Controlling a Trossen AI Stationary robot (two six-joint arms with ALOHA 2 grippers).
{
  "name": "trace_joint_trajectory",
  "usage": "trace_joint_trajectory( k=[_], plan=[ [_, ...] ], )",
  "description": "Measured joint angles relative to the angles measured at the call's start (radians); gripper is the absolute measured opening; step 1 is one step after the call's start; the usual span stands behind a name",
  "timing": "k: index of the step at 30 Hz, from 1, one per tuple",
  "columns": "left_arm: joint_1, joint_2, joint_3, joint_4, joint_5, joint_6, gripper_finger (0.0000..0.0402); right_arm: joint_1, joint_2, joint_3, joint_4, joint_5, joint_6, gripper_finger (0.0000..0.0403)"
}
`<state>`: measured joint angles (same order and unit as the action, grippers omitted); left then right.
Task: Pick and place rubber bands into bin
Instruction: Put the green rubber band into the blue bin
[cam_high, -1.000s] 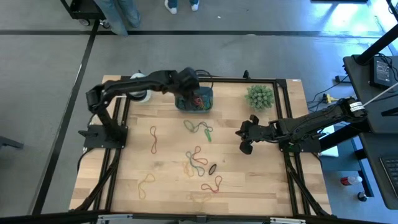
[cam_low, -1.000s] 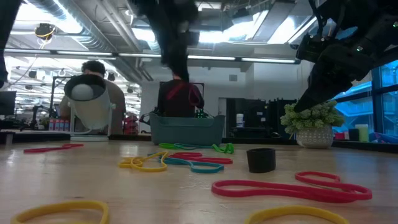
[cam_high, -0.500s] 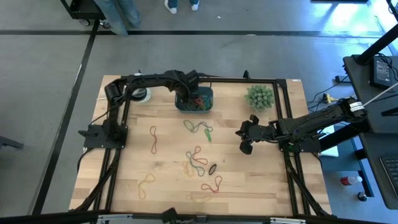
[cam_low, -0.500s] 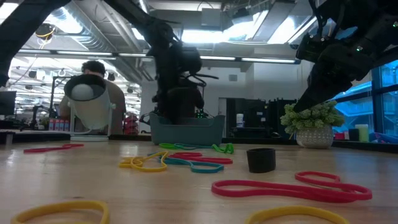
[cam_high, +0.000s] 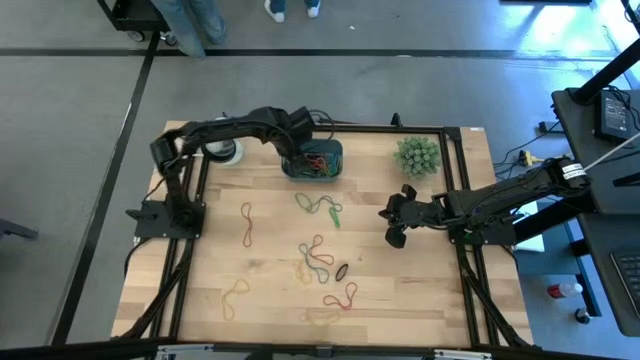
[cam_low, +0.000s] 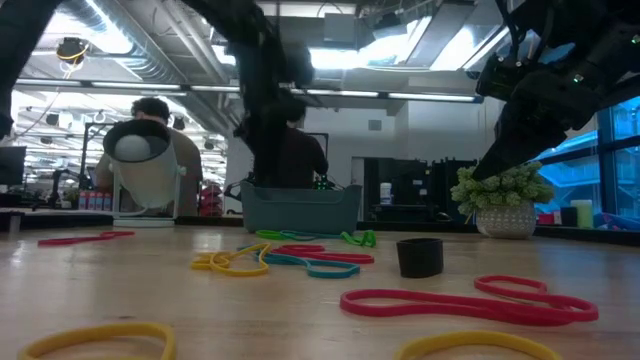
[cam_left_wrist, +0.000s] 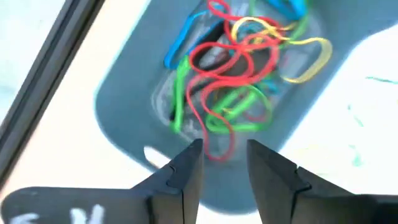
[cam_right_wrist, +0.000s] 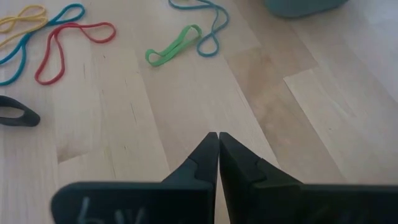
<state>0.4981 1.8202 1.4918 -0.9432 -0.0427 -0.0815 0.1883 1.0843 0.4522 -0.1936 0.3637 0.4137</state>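
Note:
The teal bin (cam_high: 313, 161) stands at the table's far edge with several rubber bands (cam_left_wrist: 230, 68) piled inside: red, green, yellow and blue. My left gripper (cam_left_wrist: 225, 152) hangs open above the bin's left part (cam_high: 298, 146), pointing steeply down, with nothing between its fingers. More rubber bands lie flat on the wood: a green and blue pair (cam_high: 320, 208), a red one (cam_high: 246, 222), a mixed cluster (cam_high: 316, 258), another red one (cam_high: 341, 296) and yellow ones (cam_high: 234, 294). My right gripper (cam_right_wrist: 217, 135) is shut and waits above bare wood right of the middle (cam_high: 384, 213).
A spiky green ball plant (cam_high: 417, 155) stands at the far right. A white cylinder (cam_high: 226, 151) stands left of the bin. A small black ring (cam_high: 341, 271) lies by the mixed cluster. Black frame rails (cam_high: 460, 200) run along the table's sides. A person (cam_low: 150, 110) is in the room behind.
My left gripper has sunk a little over the bin, drifted slightly toward the table's left and turned at the wrist, while the arm's elbow swung. The bands on the table and my right gripper have kept still.

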Motion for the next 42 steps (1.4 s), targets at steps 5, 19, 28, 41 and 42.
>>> trace_joint_trajectory(
  k=[5, 19, 28, 41, 42],
  plan=[
    [-0.076, -0.153, -0.024, -0.018, -0.048, -0.060, 0.0109, 0.000, 0.000, 0.000, 0.001, 0.000, -0.001, 0.0019],
    [-0.565, -0.528, -0.362, -0.015, -0.251, -0.350, 0.0057, -0.002, 0.000, 0.000, 0.082, 0.001, 0.027, 0.0019],
    [-0.820, -0.553, -0.638, 0.083, -0.353, -0.452, 0.0008, -0.002, 0.000, 0.000, 0.196, 0.002, -0.067, 0.0018],
    [-0.840, -0.556, -0.953, 0.488, -0.370, -0.335, 0.0001, -0.002, 0.215, 0.173, 0.173, 0.002, 0.005, 0.0002],
    [-0.825, -0.561, -0.965, 0.520, -0.372, -0.296, 0.0001, -0.002, 0.252, 0.206, 0.139, 0.002, 0.012, 0.0002]
  ],
)
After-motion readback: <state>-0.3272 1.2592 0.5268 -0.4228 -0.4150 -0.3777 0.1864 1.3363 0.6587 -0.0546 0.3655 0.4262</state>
